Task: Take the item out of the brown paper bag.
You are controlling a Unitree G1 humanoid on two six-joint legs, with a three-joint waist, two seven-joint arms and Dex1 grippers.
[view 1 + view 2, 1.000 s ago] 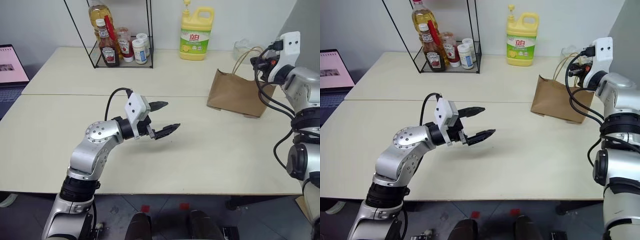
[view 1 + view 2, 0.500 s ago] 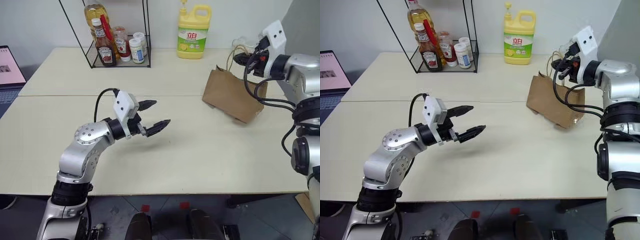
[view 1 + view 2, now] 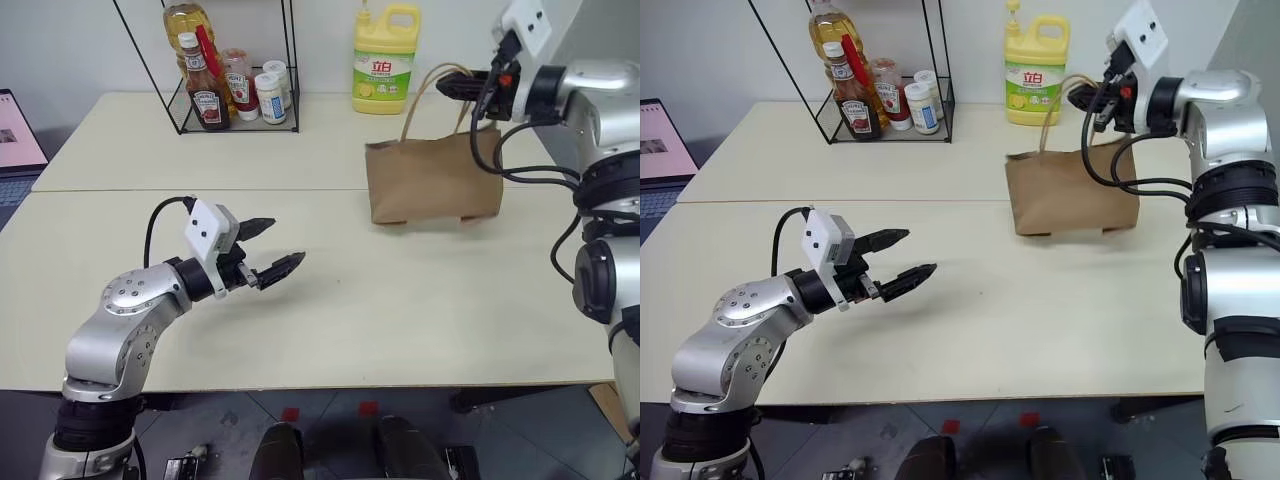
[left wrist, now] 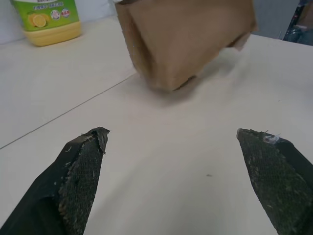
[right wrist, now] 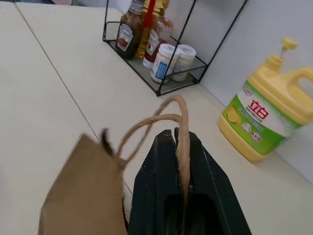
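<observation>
The brown paper bag [image 3: 430, 180] stands upright at the table's far right, its cord handles [image 3: 425, 85] pulled up. My right gripper [image 3: 450, 88] is shut on a handle cord [image 5: 183, 147] above the bag's mouth. I cannot tell whether the bag's bottom rests on the table. The item is hidden inside the bag. My left gripper [image 3: 270, 247] hangs open and empty over the near left of the table, well short of the bag. It points level toward the bag [image 4: 186, 39], which lies beyond its two fingertips [image 4: 85, 161].
A yellow detergent jug [image 3: 385, 62] stands behind the bag. A black wire rack [image 3: 225, 70] with ketchup bottles, oil and small jars sits at the back left. A laptop [image 3: 15, 135] is at the left edge. A seam [image 3: 200, 190] runs across the table.
My right gripper has risen and swung left, pulling the bag by its handle from slumped to upright and further left. My left gripper has drawn back to the left, still open.
</observation>
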